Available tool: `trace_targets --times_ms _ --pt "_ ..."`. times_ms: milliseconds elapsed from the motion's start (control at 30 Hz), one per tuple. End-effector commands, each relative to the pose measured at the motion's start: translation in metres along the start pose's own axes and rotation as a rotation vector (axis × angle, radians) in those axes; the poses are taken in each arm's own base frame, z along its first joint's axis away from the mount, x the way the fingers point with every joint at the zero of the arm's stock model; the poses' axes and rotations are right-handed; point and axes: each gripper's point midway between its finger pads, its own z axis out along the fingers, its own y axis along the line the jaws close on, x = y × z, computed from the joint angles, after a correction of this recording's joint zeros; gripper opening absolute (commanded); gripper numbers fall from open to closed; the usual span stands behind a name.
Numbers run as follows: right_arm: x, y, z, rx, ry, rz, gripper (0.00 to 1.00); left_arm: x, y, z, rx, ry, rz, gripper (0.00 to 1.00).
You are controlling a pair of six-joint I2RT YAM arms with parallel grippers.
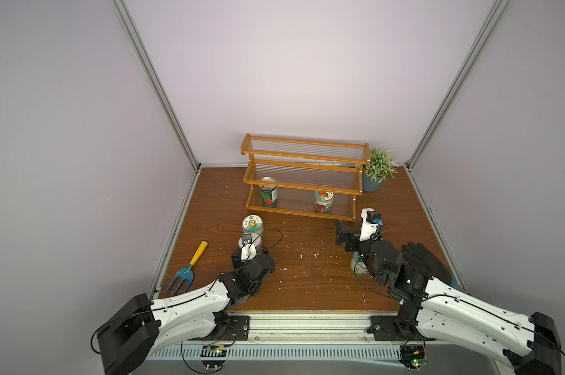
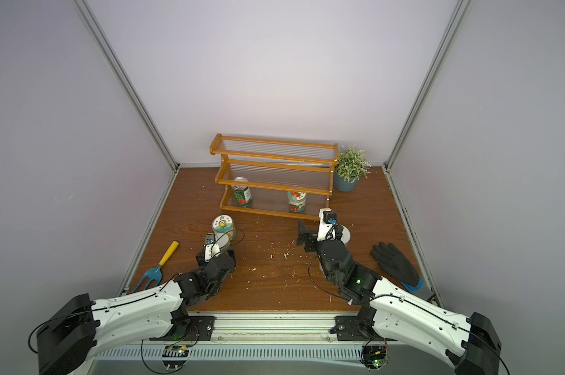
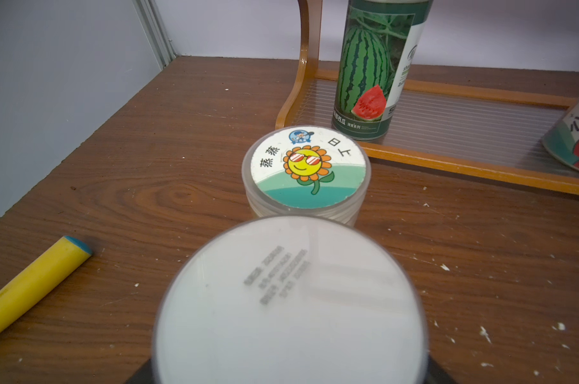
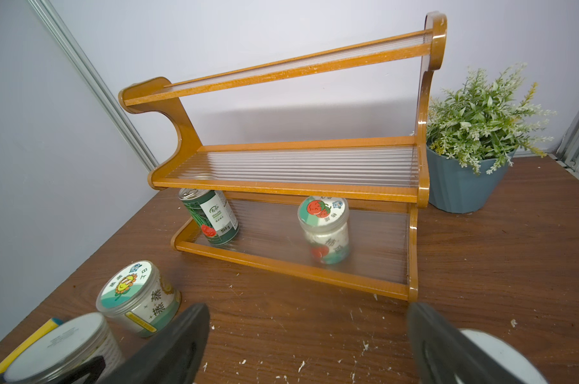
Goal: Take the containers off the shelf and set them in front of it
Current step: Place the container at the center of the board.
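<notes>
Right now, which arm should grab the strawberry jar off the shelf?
Probably right: the right gripper is open and faces the strawberry jar; the left gripper holds a white-lidded jar.

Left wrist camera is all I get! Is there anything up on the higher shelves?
Observer: No, the top two tiers of the shelf are bare.
Operator: What's the other arm doing?
Observer: The right gripper hangs open in front of the shelf, with nothing in it.
Operator: Is there other stuff over there?
Observer: Yes, a black glove lies flat, to the right of that gripper.
</notes>
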Motion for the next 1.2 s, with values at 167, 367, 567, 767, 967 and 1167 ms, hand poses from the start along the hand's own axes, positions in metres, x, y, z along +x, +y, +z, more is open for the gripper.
trace_targets --times_ms 167,367,567,767,967,1167 --pt "-0.002 -0.007 -0.002 0.024 -0.013 -0.006 0.99 0.015 0.006 0.002 -0.018 0.036 0.014 0.81" --pt "-0.003 -0.007 -0.003 0.025 -0.017 -0.001 0.99 0.024 0.002 0.004 -0.029 0.094 0.049 0.91" --pt "-0.005 -0.008 -0.004 0.025 -0.02 0.0 0.99 0.022 0.003 0.001 -0.027 0.104 0.035 0.98" --pt "0.0 -0.005 0.0 0.022 -0.002 -0.008 0.99 0.006 -0.003 -0.005 0.018 0.071 0.034 1.0" --pt "0.004 -0.001 0.01 0.033 0.029 -0.024 0.99 -0.024 -0.006 -0.016 0.052 0.001 0.023 1.0" --pt "0.019 0.002 0.025 0.026 0.073 -0.014 0.99 -0.054 -0.014 -0.028 0.096 -0.04 0.02 1.0"
